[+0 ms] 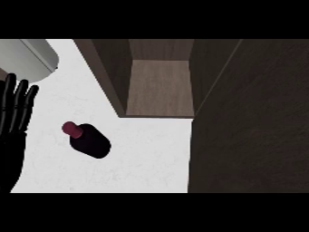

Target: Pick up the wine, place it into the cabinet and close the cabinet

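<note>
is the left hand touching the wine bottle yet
Apart. The head view shows white counter between the left hand and the wine bottle.

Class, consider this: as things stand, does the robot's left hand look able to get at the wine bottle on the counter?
Probably yes. The left hand rests open at the view's left edge, fingers up, and only bare white counter lies between it and the wine bottle. Nothing stands in the way.

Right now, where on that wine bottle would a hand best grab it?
Probably around the wide dark body of the wine bottle, below its red cap. It stands upright on the white counter, so come in level from the side; the open left hand rests nearest.
</note>
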